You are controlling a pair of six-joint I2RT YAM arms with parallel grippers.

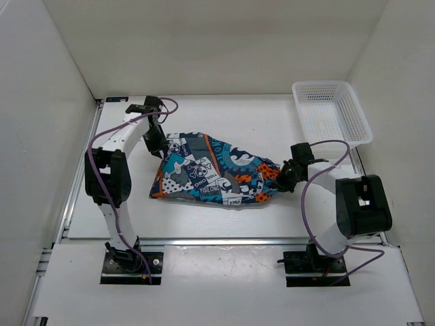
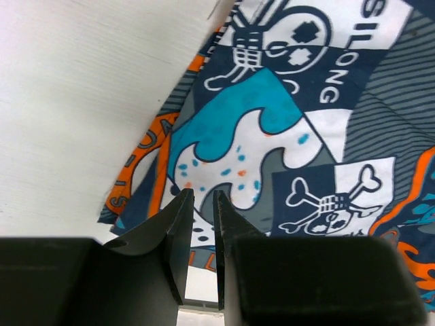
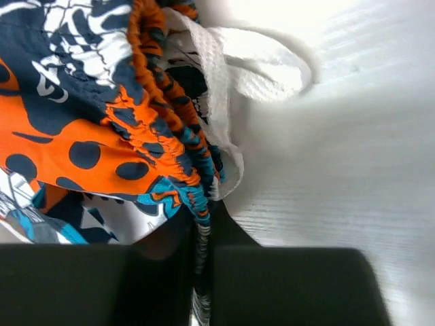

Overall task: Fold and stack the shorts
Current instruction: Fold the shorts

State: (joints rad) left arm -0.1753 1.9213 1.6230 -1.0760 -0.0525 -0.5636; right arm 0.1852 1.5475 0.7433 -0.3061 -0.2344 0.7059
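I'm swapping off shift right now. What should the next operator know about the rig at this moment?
Left gripper: fingers nearly together over the shorts' far-left corner; grip unclear.
Right gripper: shut on the gathered waistband.
Shorts lie stretched between them mid-table, rumpled, no neat fold visible.
White basket sits far right.
To do: fold and stack.
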